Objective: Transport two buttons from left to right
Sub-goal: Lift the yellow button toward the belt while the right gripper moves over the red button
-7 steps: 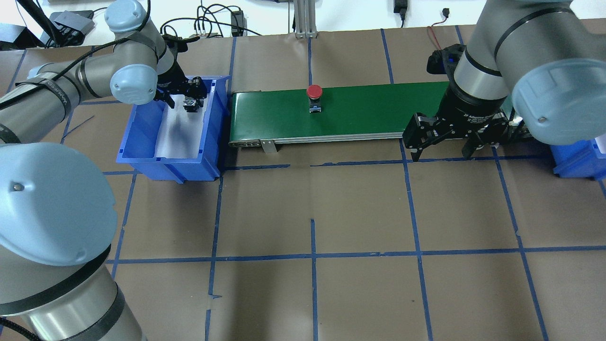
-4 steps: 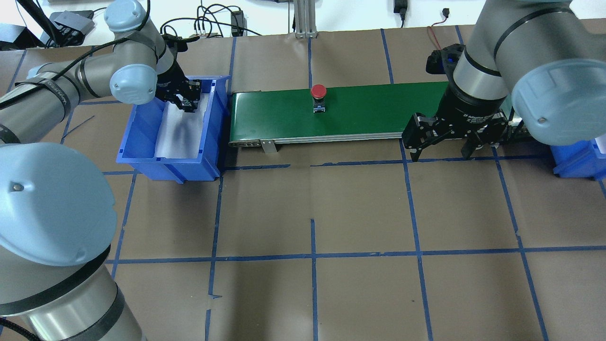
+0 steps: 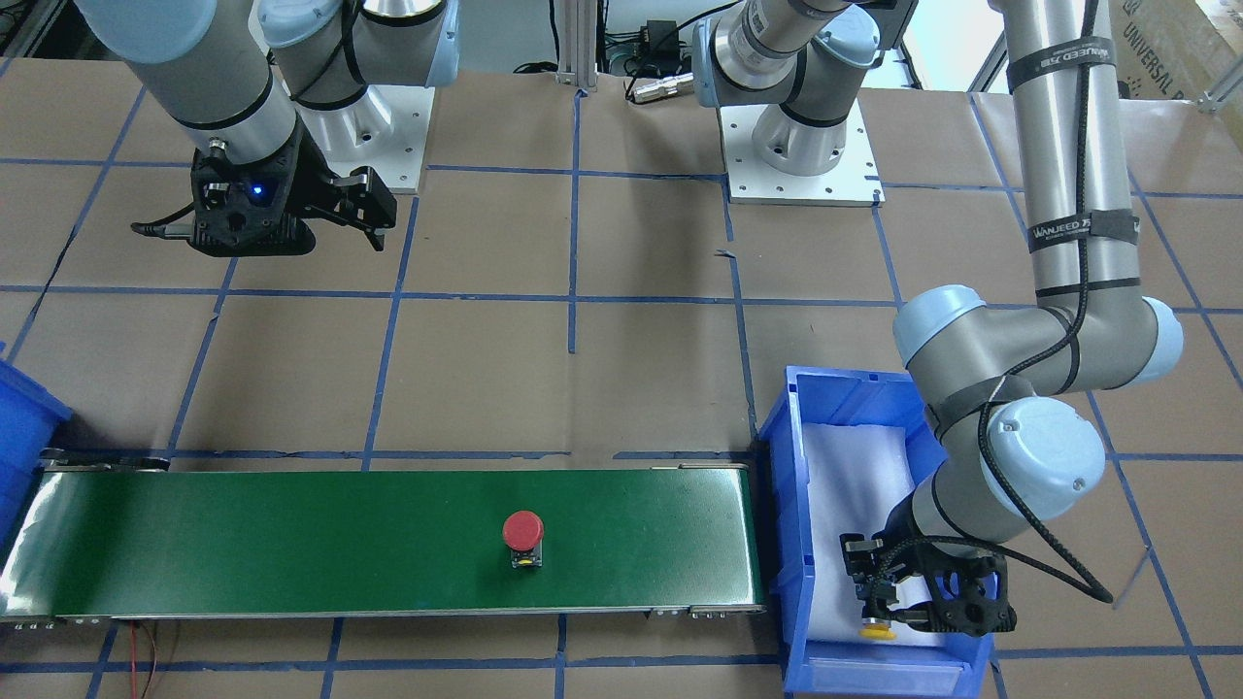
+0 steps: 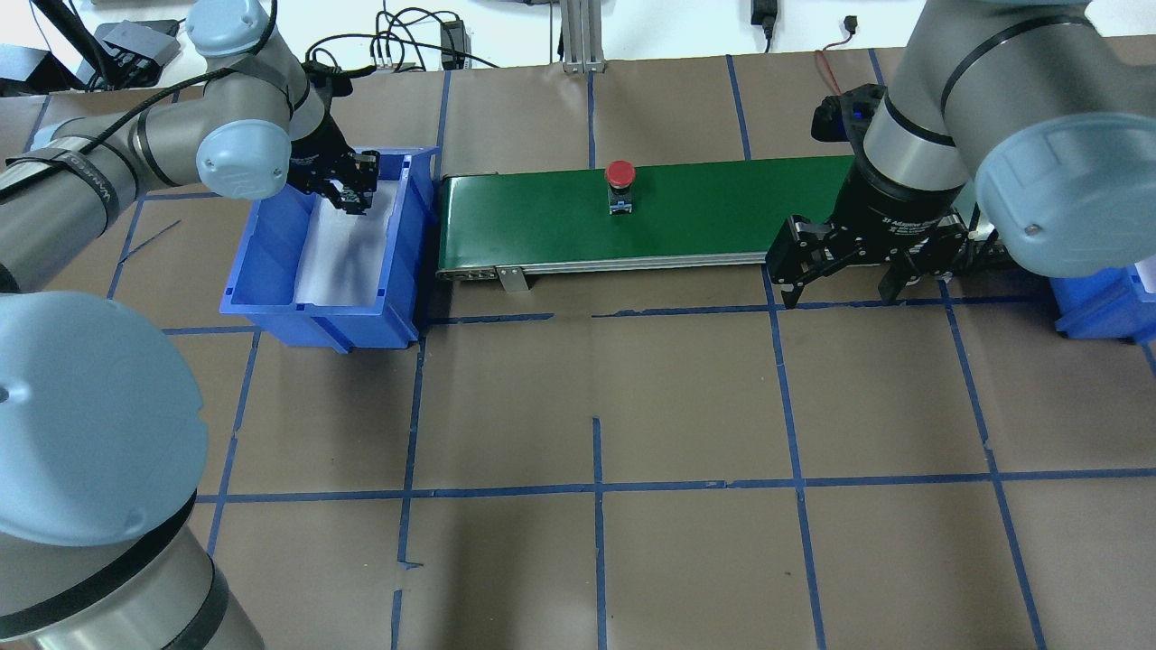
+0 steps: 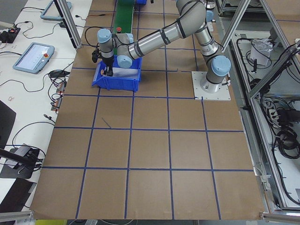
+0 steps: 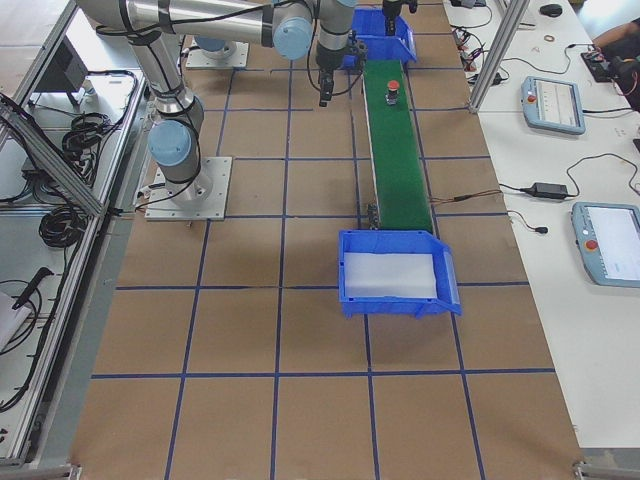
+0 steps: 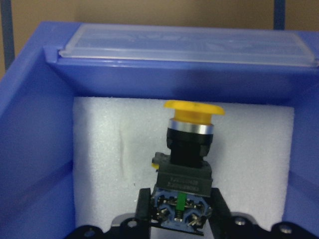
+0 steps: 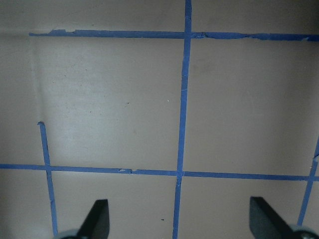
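Observation:
The yellow-capped button (image 7: 193,110) sits between the fingers of my left gripper (image 7: 182,219), which is shut on its black-grey body inside the left blue bin (image 4: 271,271), over the white foam. From the front, the yellow cap (image 3: 879,631) pokes out below the left gripper (image 3: 882,600). The red-capped button (image 4: 619,174) stands upright on the green conveyor belt (image 4: 722,217), left of its middle, also seen as the red button (image 3: 522,531). My right gripper (image 4: 844,287) hangs open and empty over the table by the belt's right end; its fingertips (image 8: 97,219) are spread wide.
A second blue bin (image 4: 1097,307) with white foam stands past the belt's right end, partly hidden by my right arm. Cables and boxes lie along the table's far edge. Blue tape lines grid the brown tabletop.
The red button has travelled to the right along the belt. My left gripper has risen slightly within the bin. The right arm has stayed still.

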You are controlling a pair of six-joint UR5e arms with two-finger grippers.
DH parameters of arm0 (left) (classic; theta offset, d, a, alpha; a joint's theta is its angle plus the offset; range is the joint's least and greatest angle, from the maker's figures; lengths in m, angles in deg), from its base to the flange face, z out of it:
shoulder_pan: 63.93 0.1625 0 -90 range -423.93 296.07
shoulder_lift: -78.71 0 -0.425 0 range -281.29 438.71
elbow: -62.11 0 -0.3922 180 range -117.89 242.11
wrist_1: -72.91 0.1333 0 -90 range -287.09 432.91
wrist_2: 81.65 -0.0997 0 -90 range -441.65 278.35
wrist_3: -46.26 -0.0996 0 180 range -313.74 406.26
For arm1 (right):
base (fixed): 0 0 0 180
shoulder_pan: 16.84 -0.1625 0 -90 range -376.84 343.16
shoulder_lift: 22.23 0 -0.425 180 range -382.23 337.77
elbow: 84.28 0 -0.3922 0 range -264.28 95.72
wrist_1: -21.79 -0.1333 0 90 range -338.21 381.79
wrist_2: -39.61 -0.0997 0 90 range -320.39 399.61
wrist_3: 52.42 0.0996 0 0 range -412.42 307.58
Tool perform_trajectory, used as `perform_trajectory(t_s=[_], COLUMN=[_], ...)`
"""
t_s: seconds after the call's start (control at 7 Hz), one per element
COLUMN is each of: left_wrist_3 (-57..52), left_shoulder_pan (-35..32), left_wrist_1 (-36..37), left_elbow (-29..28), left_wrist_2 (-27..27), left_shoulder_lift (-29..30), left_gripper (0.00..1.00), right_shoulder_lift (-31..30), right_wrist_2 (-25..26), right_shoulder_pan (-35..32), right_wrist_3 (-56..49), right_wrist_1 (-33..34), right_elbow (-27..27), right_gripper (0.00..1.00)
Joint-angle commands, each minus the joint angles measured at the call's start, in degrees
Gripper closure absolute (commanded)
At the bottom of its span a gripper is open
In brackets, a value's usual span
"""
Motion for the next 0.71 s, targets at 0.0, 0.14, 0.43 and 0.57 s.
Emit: perform_trajectory(t_s=[0.0,0.14,0.43,0.57], left_wrist_3=[1.21,1.74,2.27,3.14], left_shoulder_pan=[-0.04,-0.04,-0.38,-0.65], left_wrist_1=[-4.03,-6.66,-11.50,-15.00], left_elbow=[1.29,2.17,4.72,4.12], left_wrist_2=[-0.15,-0.15,-0.23,-0.24], left_shoulder_lift=[-4.13,-6.67,-12.82,-15.03], left_gripper=[0.69,0.69,0.69,0.69], right_shoulder_lift=[0.04,0.13,4.31,8.52], right_wrist_2=[0.19,0.55,1.15,1.60], right_shoulder_pan=[-0.01,-0.10,-0.19,-0.45], right_wrist_3=[-0.38,-0.38,3.38,3.84], right_wrist_1=[-0.61,0.08,5.44,6.15], right_elbow=[-0.15,-0.06,4.82,8.69], right_gripper=[0.00,0.00,0.00,0.00])
